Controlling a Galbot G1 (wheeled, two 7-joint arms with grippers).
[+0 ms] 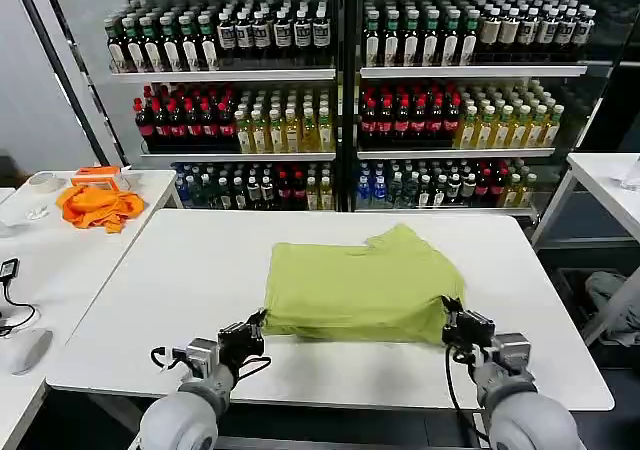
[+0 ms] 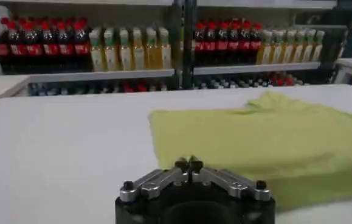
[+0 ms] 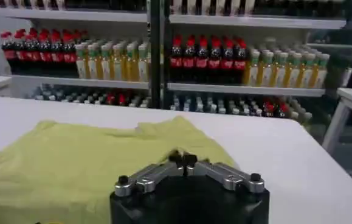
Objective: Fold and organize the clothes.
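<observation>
Two grippers sit low at the bottom of the head view, one on each side of a folded lime yellow-green T-shirt [image 1: 355, 288] that lies on the white table [image 1: 180, 270] a little right of the frame's centre. The shirt is folded into a rough rectangle, with a small peak of fabric rising at its far edge toward the upper right of the bundle, and its near edge runs close to the table's front edge. The left gripper [image 1: 250, 332] is at the lower left of the frame, just at the shirt's near left corner; in the left wrist view the left gripper's [image 2: 188, 164] fingertips meet at the middle with the cloth pinched between them, and the shirt [image 2: 273, 140] spreads beyond them over the tabletop. The right gripper [image 1: 449, 315] is at the lower right, at the shirt's near right corner; in the right wrist view the right gripper's [image 3: 182, 159] fingers are likewise pressed together on the cloth, with the green fabric [image 3: 72, 164] lying past and beside them. Both grippers touch the cloth. A bright orange cloth [image 1: 98, 206] lies crumpled on a second white table [image 1: 60, 260] at the left of the frame, well apart from the shirt. Behind the tables, across the top of the frame, stand shelves [image 1: 340, 70] packed with rows of bottles.
</observation>
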